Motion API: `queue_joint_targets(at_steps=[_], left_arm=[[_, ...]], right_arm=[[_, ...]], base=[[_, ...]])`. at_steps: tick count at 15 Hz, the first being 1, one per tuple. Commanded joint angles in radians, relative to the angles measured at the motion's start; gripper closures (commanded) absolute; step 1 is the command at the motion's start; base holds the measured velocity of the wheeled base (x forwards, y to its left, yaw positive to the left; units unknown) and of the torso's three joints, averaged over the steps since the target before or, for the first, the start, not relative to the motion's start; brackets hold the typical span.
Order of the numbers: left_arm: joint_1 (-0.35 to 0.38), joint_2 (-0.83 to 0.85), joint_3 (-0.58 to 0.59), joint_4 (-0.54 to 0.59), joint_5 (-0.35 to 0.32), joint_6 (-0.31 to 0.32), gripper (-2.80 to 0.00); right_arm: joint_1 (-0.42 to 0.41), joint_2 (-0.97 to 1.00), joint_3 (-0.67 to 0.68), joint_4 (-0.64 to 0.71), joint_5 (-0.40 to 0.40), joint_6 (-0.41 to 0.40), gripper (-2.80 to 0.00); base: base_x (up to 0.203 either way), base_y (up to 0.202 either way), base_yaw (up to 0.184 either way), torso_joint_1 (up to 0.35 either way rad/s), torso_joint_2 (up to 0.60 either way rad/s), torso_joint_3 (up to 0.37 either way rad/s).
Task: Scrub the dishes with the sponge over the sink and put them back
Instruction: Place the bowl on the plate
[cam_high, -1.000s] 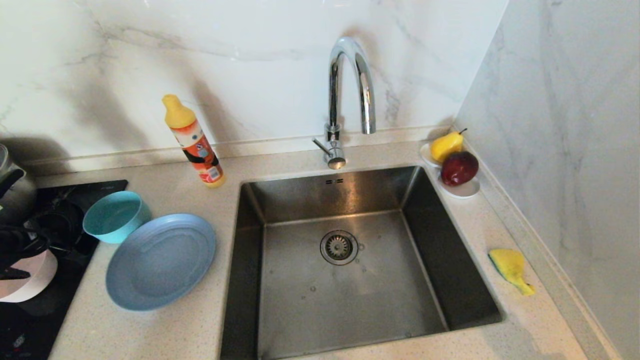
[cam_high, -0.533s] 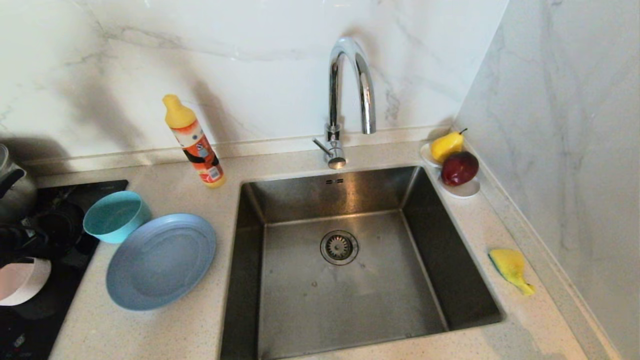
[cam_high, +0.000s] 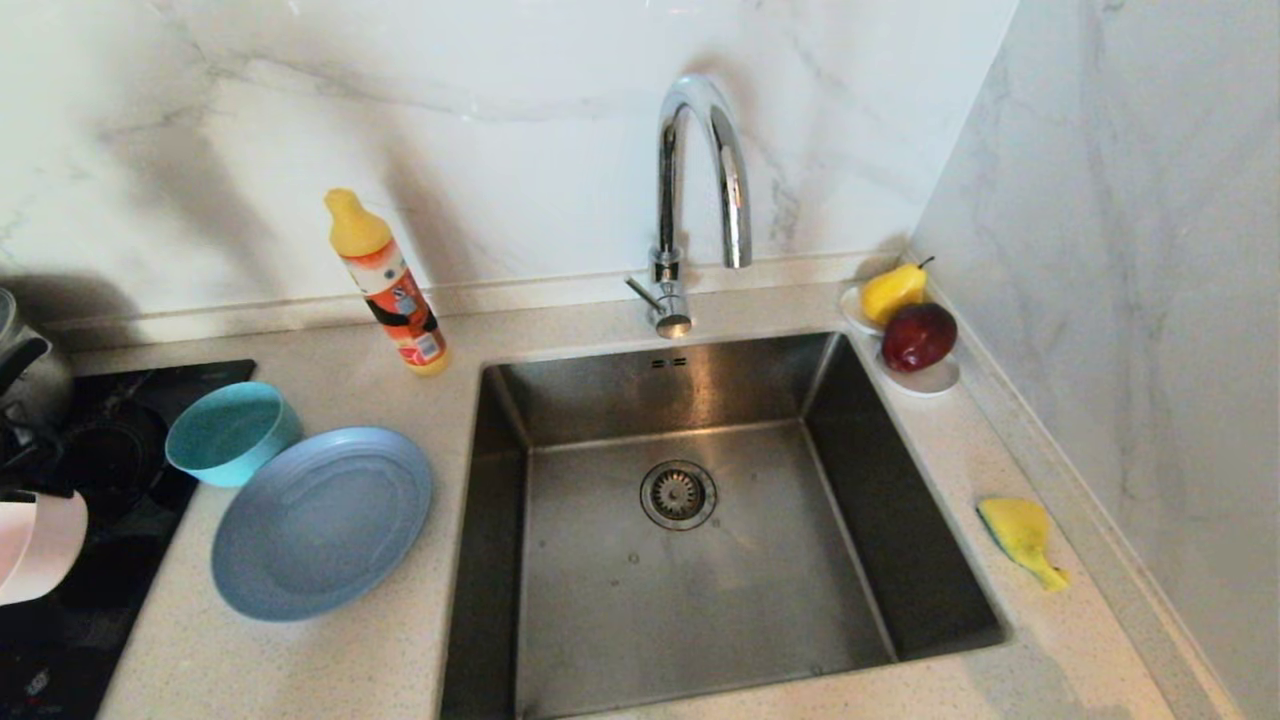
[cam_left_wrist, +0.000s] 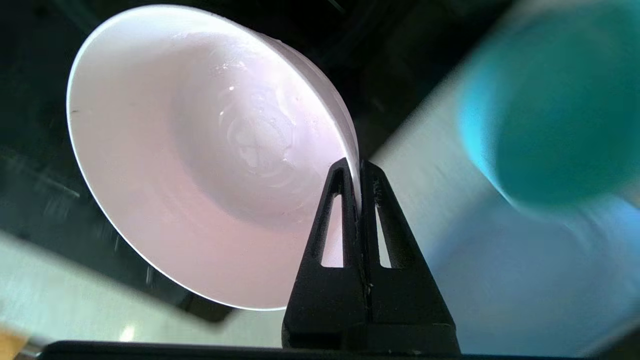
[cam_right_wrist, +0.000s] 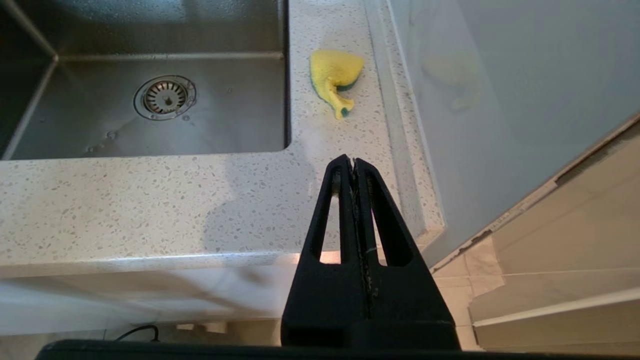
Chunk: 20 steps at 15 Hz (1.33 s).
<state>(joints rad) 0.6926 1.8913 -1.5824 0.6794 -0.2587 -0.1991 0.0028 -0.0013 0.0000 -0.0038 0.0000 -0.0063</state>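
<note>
My left gripper (cam_left_wrist: 356, 167) is shut on the rim of the pale pink bowl (cam_left_wrist: 200, 165), which is tilted above the black cooktop; the bowl shows at the far left edge of the head view (cam_high: 35, 545). The teal bowl (cam_high: 230, 432) and the grey-blue plate (cam_high: 320, 520) sit on the counter left of the sink (cam_high: 700, 600). The yellow and green sponge (cam_high: 1020, 538) lies on the counter right of the sink. My right gripper (cam_right_wrist: 352, 162) is shut and empty, parked well above the counter's height near its front edge, short of the sponge (cam_right_wrist: 334, 75).
An orange bottle with a yellow cap (cam_high: 388, 285) stands behind the dishes. The chrome tap (cam_high: 700, 190) arches over the sink. A white saucer (cam_high: 925, 378) with a pear and an apple sits at the back right. A kettle (cam_high: 25, 370) stands on the cooktop (cam_high: 120, 400).
The left gripper has closed on the pink bowl's rim. The bowl has tilted up and shifted toward the left edge of the head view.
</note>
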Motion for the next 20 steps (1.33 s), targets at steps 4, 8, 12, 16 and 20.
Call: queue_joint_targets(at_steps=[4,8,12,16,20], left_arm=[[-0.114,-0.240,-0.044,0.192,-0.007,-0.002,0.00],[-0.334,-0.337,0.031,0.231,0.001,-0.047,0.00],[-0.562,-0.343,0.217,0.115,0.109,-0.159,0.00],[-0.686,-0.262,0.323,-0.073,0.215,-0.241,0.00],[-0.691,-0.181,0.313,-0.155,0.240,-0.247,0.00]], right_arm=[[0.000,0.000,0.000,-0.001,0.000,-0.001,0.00],[0.000,0.000,0.000,-0.001,0.000,-0.001,0.00],[0.000,0.000,0.000,-0.001,0.000,-0.001,0.00],[0.000,-0.001,0.000,-0.001,0.000,-0.001,0.00],[0.000,0.000,0.000,-0.001,0.000,-0.001,0.00]], base=[[0.000,0.000,0.000,0.000,0.00,0.000],[0.000,0.000,0.000,0.000,0.00,0.000],[0.000,0.000,0.000,0.000,0.00,0.000],[0.000,0.000,0.000,0.000,0.00,0.000],[0.000,0.000,0.000,0.000,0.00,0.000]])
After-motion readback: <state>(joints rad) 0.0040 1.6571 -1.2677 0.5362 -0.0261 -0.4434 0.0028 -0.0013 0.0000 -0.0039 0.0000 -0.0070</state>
